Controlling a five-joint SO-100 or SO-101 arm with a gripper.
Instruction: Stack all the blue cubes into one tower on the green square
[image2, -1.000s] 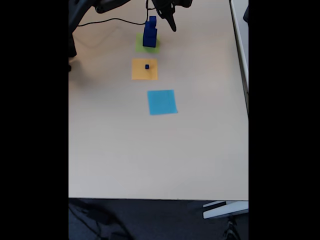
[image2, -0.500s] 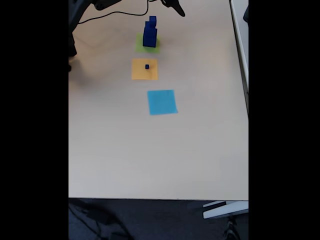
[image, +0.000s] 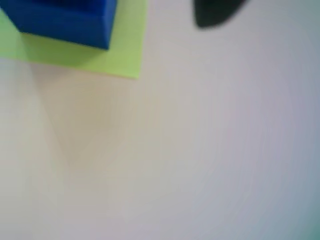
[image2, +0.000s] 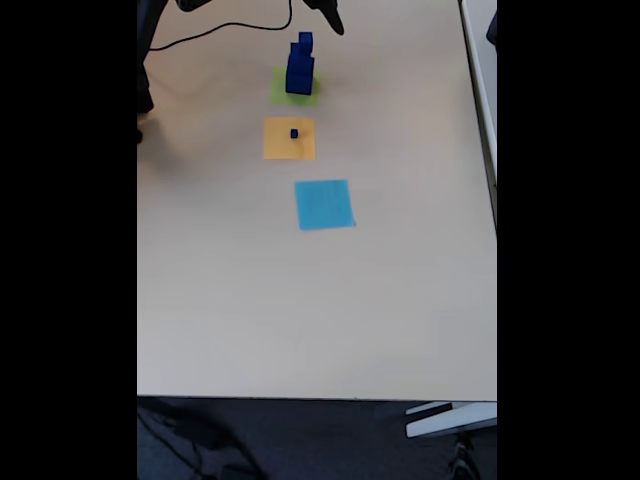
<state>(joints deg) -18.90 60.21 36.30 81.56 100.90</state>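
I see the tower (image2: 300, 66) standing on the green square (image2: 283, 95), biggest cube lowest for steadiness. One tiny cube (image2: 294, 133) waits on the orange square (image2: 289, 138). My gripper (image2: 332, 18) has pulled up and back from a second ago; its jaws are apart.
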